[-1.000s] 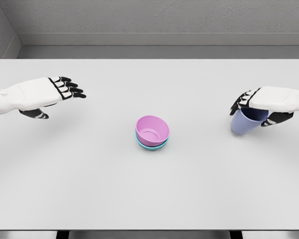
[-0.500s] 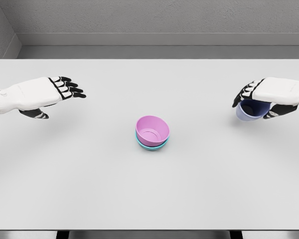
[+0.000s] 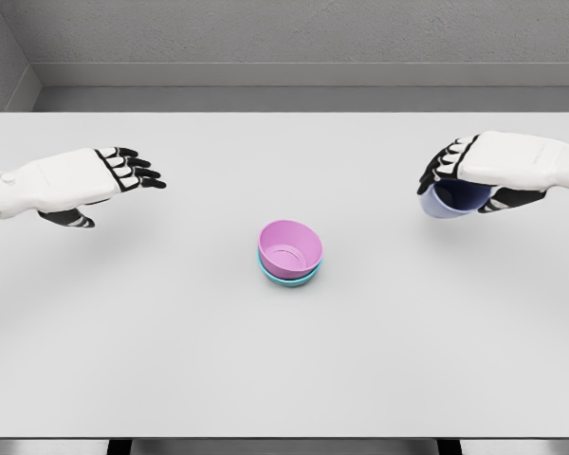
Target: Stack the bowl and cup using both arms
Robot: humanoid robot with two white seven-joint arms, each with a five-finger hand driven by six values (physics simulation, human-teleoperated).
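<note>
**Grey-walled sim, white tabletop: cup held off the surface**

White tabletop [image 3: 284, 360] carried a pink round bowl [image 3: 290, 248] nested in a teal bowl [image 3: 286, 277] near centre. Right hand [image 3: 484, 175] hovered at the right side, fingers [image 3: 441, 171] curled over a lavender-blue plastic cup [image 3: 452, 199], which was tilted and clear of the tabletop. Left hand [image 3: 76, 180] hung at the left, fingers spread, holding nothing, well apart from the bowls.
</note>
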